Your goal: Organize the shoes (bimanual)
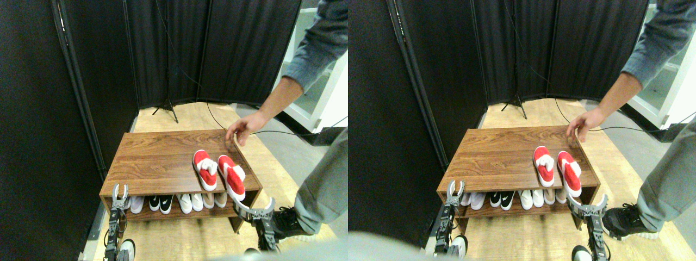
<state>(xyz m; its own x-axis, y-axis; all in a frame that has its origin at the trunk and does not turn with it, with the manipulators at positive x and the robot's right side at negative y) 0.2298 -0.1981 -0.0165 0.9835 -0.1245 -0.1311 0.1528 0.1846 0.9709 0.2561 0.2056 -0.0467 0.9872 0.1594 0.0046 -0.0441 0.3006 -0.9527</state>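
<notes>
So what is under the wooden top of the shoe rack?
Under the wooden top a lower shelf holds a row of shoes, white, beige and black-and-white. Only their front ends show; the top covers the rest.

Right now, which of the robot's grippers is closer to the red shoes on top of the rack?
Right. The right gripper sits just below the red shoes, near the heel overhanging the rack's front edge. The left gripper is at the rack's front left corner.

A low wooden shoe rack (pixel 157 163) stands on a pale wood floor (pixel 272 163). On its top board, toward the right front, lie the two red shoes (pixel 219 171) side by side, the right one overhanging the front edge. A person's hand (pixel 242 129) rests on the back right corner. On the shelf beneath sits a row of white and black-and-white shoes (pixel 179 203).
</notes>
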